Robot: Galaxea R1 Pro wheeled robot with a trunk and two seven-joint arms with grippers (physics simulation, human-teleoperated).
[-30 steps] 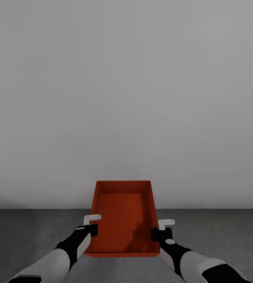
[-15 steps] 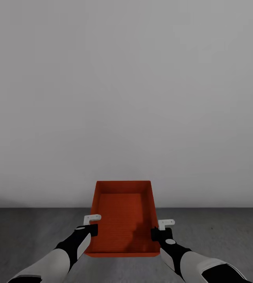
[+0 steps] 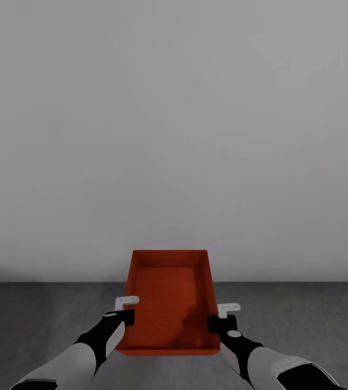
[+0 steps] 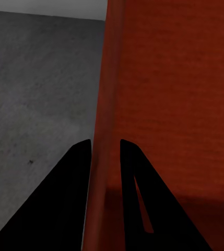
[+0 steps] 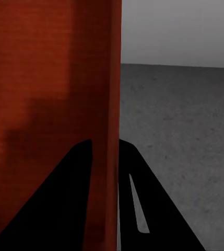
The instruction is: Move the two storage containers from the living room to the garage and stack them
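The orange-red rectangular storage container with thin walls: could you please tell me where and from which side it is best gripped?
By its two long side walls, one hand per side, coming over each rim from above. The orange-red rectangular storage container is open-topped with thin upright walls, so each wall fits between a hand's fingers. The left hand and right hand each straddle a wall this way.

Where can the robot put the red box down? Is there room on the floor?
The storage container is held by the left hand and right hand, one on each side wall. Bare dark grey floor lies to its left and right, and ahead up to the white wall. Nothing crowds any floor in view.
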